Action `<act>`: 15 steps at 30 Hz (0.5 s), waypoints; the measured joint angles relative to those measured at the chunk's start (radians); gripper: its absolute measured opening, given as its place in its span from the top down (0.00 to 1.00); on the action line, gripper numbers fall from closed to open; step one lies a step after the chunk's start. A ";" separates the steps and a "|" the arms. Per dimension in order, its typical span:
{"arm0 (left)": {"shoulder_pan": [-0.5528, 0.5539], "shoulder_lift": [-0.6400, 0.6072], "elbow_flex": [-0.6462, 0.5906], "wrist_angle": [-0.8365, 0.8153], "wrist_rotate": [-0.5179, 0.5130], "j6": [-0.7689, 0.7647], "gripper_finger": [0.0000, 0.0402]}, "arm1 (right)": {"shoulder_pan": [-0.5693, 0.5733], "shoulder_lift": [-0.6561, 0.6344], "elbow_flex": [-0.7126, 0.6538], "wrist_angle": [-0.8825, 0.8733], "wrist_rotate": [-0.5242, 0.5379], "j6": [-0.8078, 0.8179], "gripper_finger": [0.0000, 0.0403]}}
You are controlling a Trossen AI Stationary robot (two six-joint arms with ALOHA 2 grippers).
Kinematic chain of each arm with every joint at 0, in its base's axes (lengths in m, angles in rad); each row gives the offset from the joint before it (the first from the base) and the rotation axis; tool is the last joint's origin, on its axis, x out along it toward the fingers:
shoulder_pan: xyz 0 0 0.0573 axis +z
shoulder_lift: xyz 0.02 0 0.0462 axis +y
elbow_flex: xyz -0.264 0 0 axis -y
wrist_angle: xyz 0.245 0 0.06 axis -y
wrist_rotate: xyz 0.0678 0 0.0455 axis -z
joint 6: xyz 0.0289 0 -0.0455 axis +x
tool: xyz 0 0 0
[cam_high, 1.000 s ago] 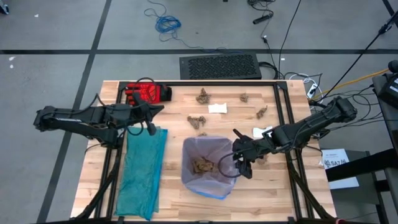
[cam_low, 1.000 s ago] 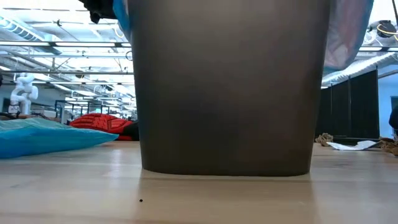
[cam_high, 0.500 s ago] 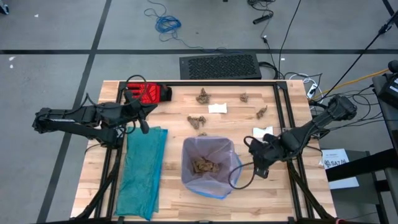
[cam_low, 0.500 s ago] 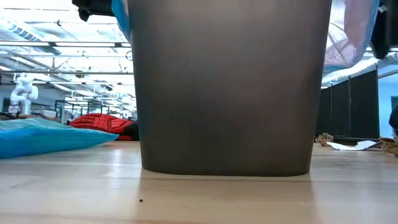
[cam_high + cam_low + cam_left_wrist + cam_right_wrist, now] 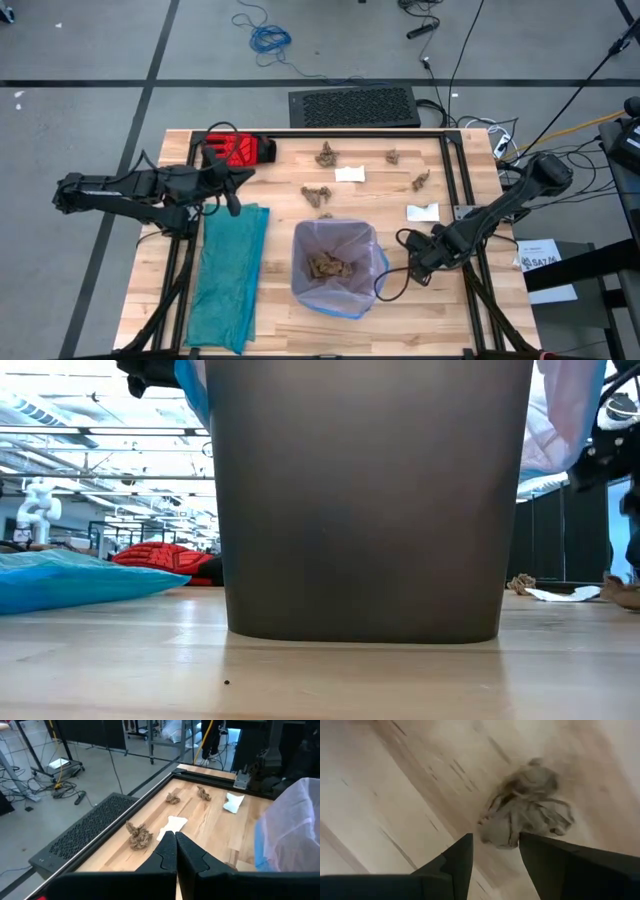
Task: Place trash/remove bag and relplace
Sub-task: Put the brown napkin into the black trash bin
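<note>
the right gripper (image 5: 420,270), jaws apart and empty, hangs directly over a crumpled brown paper wad (image 5: 527,802) near the table's right edge, just beside the lined bin (image 5: 337,265); the left gripper (image 5: 232,196) is closed.

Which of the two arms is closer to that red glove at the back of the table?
The left. Its end effector hangs just in front of the red glove, near the table's back left corner. The right end effector is far across the table, beside the lined bin.
</note>
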 joint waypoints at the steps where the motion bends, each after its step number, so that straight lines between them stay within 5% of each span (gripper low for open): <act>1: 0.000 0.000 0.000 0.001 0.000 0.000 1.00 | 0.000 0.000 -0.020 0.037 0.000 0.004 0.62; 5: 0.000 0.000 0.000 0.000 0.003 0.001 1.00 | -0.002 0.000 -0.068 0.093 0.032 0.054 0.70; 10: 0.000 0.005 0.000 -0.001 0.003 0.001 1.00 | -0.003 0.000 -0.065 0.122 0.081 0.059 0.96; 15: 0.000 0.006 0.000 -0.002 0.003 0.008 1.00 | -0.002 0.000 0.010 0.182 0.104 0.009 0.88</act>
